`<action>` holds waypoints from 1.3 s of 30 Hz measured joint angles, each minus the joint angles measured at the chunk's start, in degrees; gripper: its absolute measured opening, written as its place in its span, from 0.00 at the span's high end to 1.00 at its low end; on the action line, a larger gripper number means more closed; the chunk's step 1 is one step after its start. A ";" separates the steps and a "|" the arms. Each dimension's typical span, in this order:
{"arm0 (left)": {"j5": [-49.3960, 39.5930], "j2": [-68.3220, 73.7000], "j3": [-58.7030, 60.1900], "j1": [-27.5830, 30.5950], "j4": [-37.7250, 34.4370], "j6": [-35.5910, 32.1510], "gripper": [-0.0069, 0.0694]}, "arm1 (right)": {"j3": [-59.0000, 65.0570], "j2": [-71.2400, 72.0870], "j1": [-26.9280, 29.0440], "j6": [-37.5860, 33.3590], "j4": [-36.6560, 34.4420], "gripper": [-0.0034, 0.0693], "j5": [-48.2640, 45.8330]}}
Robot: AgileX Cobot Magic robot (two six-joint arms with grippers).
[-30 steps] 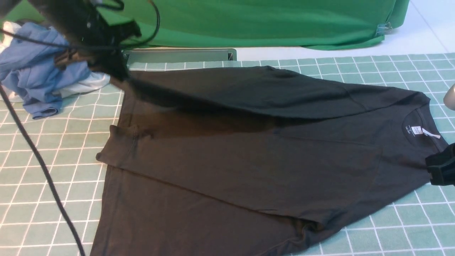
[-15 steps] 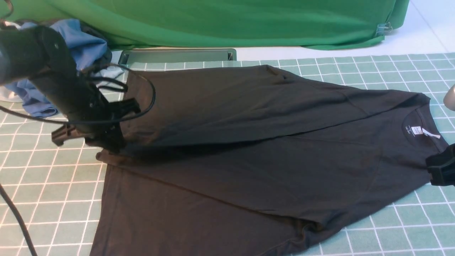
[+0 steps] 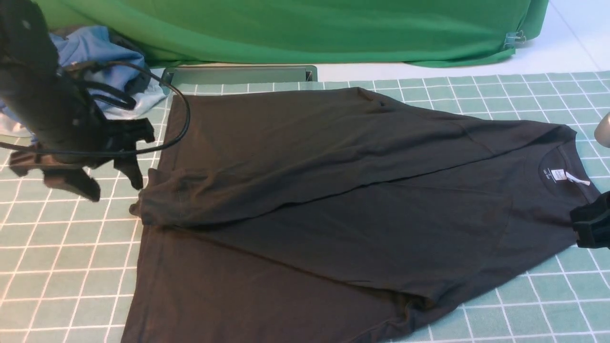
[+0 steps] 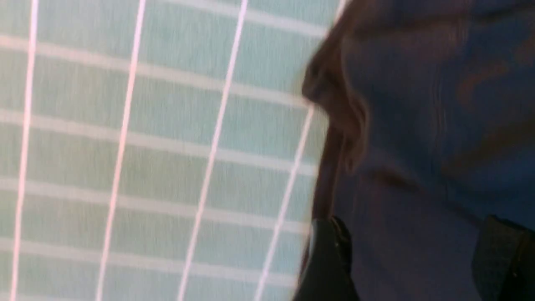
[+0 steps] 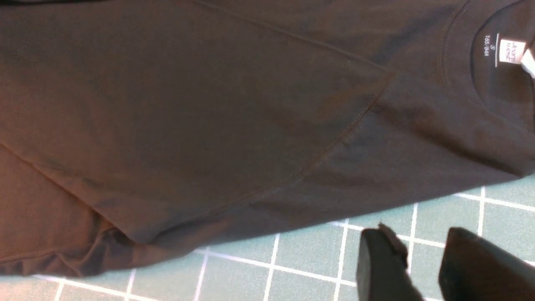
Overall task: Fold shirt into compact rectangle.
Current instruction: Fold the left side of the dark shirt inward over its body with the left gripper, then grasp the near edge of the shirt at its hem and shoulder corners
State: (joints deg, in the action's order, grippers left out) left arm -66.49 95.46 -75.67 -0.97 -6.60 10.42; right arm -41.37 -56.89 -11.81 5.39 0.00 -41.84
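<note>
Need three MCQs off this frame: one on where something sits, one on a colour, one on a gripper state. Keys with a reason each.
1. Where on the checked mat is the pile of blue and white garments?
A. near right corner
B. far left corner
C. far right corner

2. The neck label of the shirt is:
A. red
B. white
C. yellow

3. The right gripper is:
A. shut on the collar
B. shut on a sleeve
C. open, holding nothing

Key:
1 B: the front view shows the pile far off on the robot's left.
2 B: the label reads white against the black fabric.
3 C: the right wrist view shows bare mat between its parted fingers.
</note>
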 joint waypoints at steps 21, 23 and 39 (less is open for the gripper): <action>8.85 -7.24 35.21 -16.70 3.47 19.40 0.46 | 0.00 -0.02 0.00 0.00 0.00 0.63 -0.20; 9.21 -7.28 35.84 -16.70 4.11 20.16 0.46 | 0.00 -0.02 0.00 0.00 0.00 0.63 -0.20; 16.75 -9.30 40.84 -16.70 2.40 19.54 0.58 | 0.00 -0.02 0.00 0.00 0.00 0.63 -0.20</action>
State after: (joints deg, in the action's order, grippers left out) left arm -49.75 86.16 -34.83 -17.67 -4.21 29.96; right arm -41.37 -56.91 -11.81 5.39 0.00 -42.04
